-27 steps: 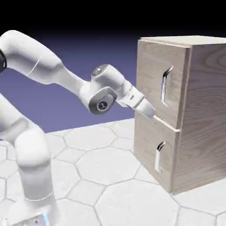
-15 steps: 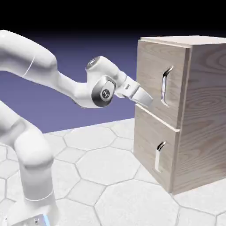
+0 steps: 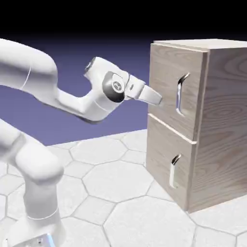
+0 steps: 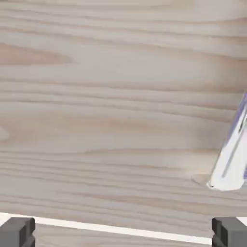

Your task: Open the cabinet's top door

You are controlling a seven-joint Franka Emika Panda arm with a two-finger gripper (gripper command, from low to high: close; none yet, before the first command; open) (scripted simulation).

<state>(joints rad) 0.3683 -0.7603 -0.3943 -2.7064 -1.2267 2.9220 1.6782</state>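
Note:
The cabinet (image 3: 219, 120) is a tall light wood box at the exterior view's right. Its top door (image 3: 166, 82) is closed flush and carries a long vertical silver handle (image 3: 181, 94). My gripper (image 3: 158, 101) points at the lower part of that door, left of the handle and close to the wood. In the hand view the top door (image 4: 116, 96) fills the picture. The handle (image 4: 232, 154) shows at the right edge. Both fingertips (image 4: 17, 232) sit wide apart at the bottom corners, so the gripper (image 4: 123, 234) is open with nothing between them.
The lower door (image 3: 161, 154) with its shorter handle (image 3: 173, 171) sits closed under the top one. The seam between the doors (image 4: 120, 228) runs as a pale line just above my fingertips. A hexagon-tiled floor (image 3: 120, 193) lies below the arm.
The hand has risen from the seam between the two doors to the lower part of the top door, levelling out and staying close to the wood. The doors have not moved.

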